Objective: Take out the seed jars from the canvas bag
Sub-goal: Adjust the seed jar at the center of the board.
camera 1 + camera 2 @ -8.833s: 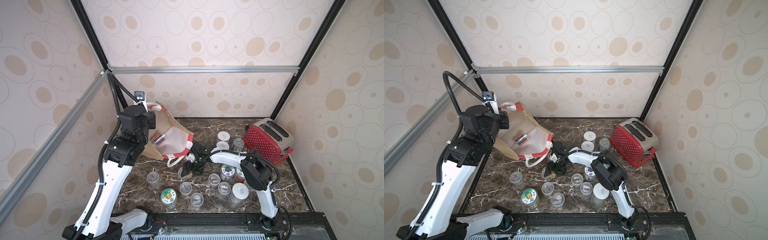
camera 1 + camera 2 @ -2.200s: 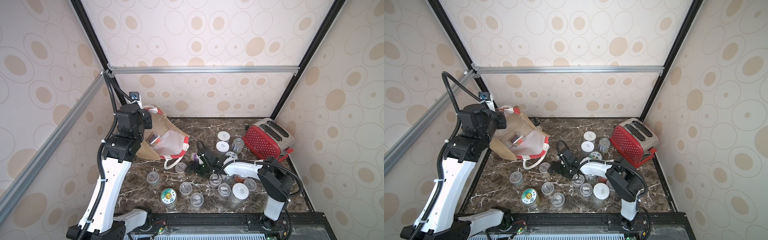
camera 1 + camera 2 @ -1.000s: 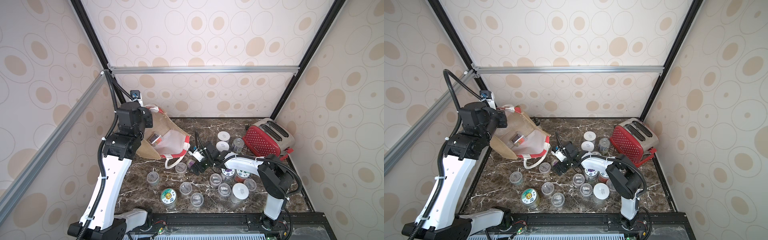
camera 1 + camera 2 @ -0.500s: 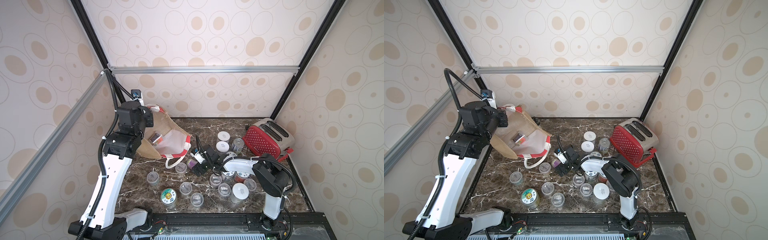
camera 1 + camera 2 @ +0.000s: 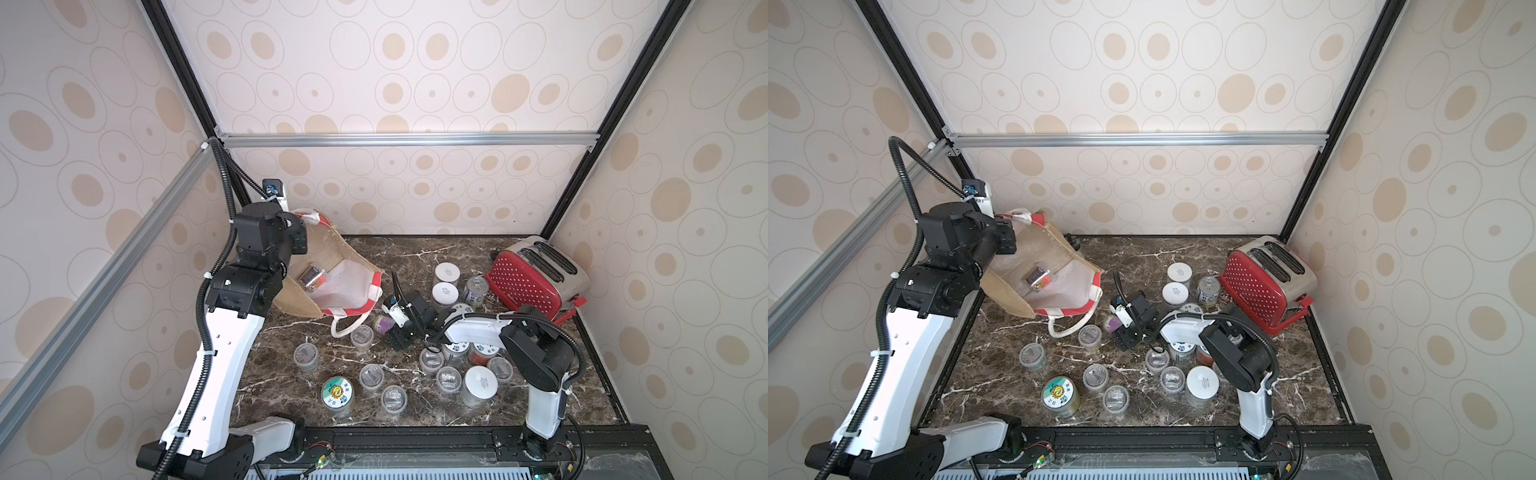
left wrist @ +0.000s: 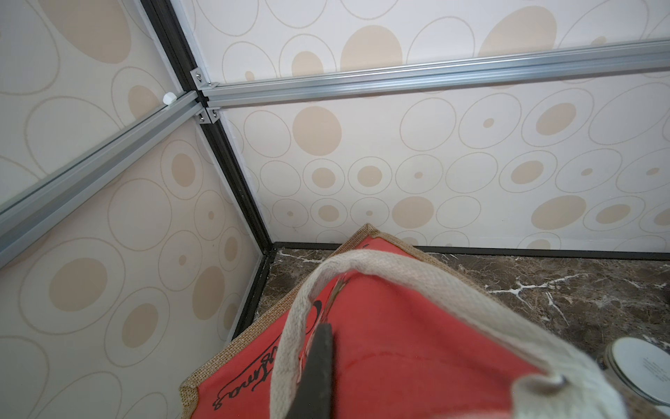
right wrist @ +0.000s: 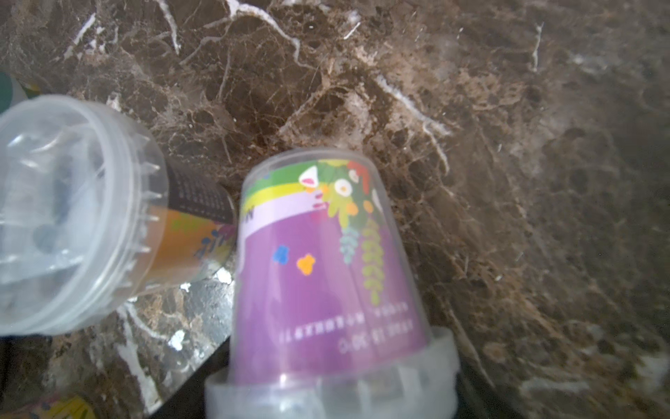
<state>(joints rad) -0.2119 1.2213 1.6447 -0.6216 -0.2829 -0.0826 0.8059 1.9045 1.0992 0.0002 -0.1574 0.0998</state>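
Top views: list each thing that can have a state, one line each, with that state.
canvas bag: tipped over, mouth open.
left hand: shut on the canvas bag, holding it up.
jar in the bag: lying inside, not yet out.
purple jar: out, lying on its side.
right hand: down at the purple jar; grip unclear.
sticker-lid jar: upright, lid on.
toaster: upright, slots empty.
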